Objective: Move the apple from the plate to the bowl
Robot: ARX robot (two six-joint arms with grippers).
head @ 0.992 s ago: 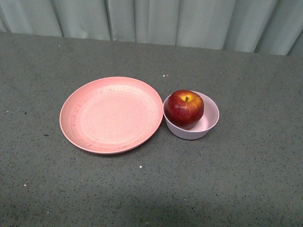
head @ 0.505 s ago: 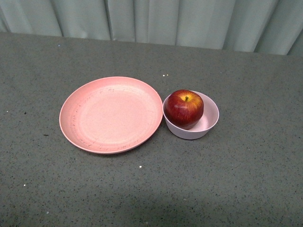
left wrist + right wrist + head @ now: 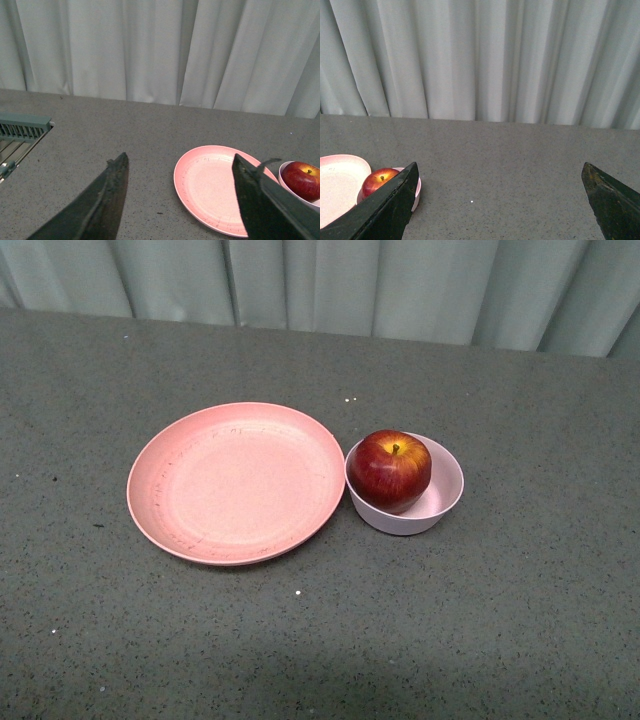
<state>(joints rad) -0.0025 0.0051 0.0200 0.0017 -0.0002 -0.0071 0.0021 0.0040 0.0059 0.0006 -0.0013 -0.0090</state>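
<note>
So the apple (image 3: 389,470) is sitting in the bowl (image 3: 440,502), stem up, poking above the rim. The plate (image 3: 236,482) is just to the left of it, bare, its edge right up against the bowl, maybe touching. Both sit mid-table (image 3: 500,620) on the speckled grey top, lots of open room in front and on both sides. Pale curtain (image 3: 400,285) runs along the far edge. My left fingers (image 3: 176,200) are spread wide, holding nothing, and same for my right fingers (image 3: 502,200), both well back from the dishes. There's a slatted vent (image 3: 22,129) off by my left side. No labels or writing I can read.

no readable text, no labels, no numbers anywhere
</note>
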